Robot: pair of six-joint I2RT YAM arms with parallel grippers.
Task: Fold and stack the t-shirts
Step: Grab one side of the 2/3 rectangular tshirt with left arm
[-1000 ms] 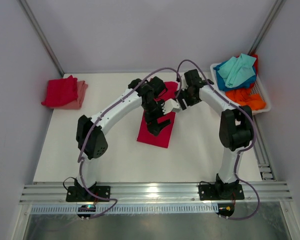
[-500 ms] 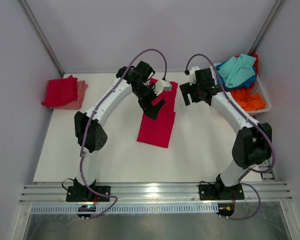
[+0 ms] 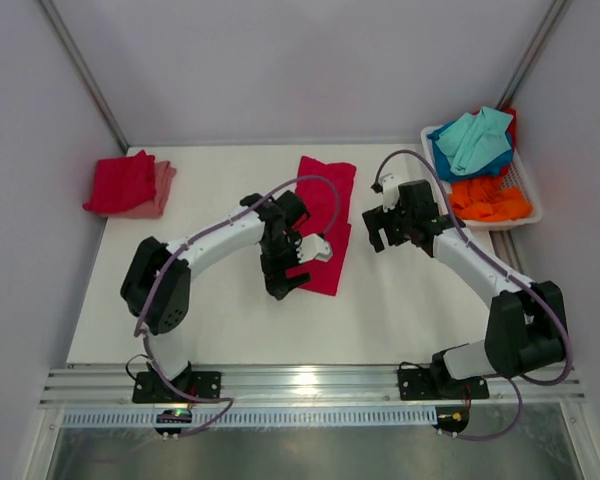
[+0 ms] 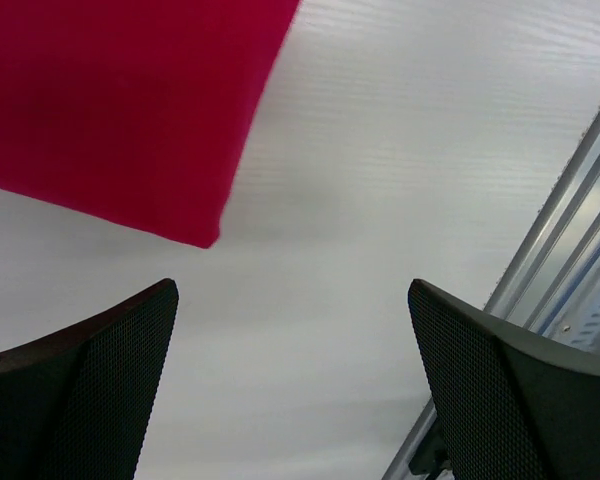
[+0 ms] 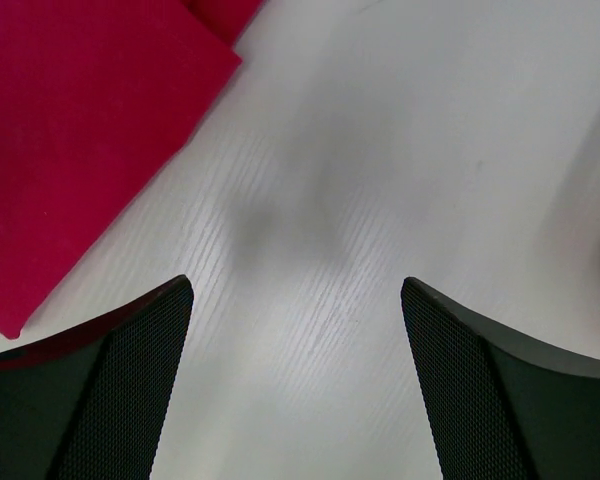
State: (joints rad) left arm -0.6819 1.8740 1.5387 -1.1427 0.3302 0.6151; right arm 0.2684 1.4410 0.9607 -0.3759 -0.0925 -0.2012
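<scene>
Table (image 3: 220, 320): the white top that carries everything I am working with.
Red shirt (image 3: 328, 200): lies mid-table as a long folded strip. Its near corner is just ahead of my left fingers and its right edge is beside my right ones.
Handling: I judge it light, limp and not slippery. Lifted at one point it would sag and unfold, so I would pinch both near corners through all the layers.
Basket (image 3: 521, 180): far right, heaped with loose shirts (image 3: 475, 140) in teal, blue and orange.
Folded stack (image 3: 128, 182): crimson over pink at the far left, well apart from both arms.
Left gripper (image 4: 292, 320): jaws spread wide and gripping nothing, over bare table just off the shirt's corner.
Right gripper (image 5: 295, 300): jaws wide apart and empty, over bare table beside the shirt's edge.
</scene>
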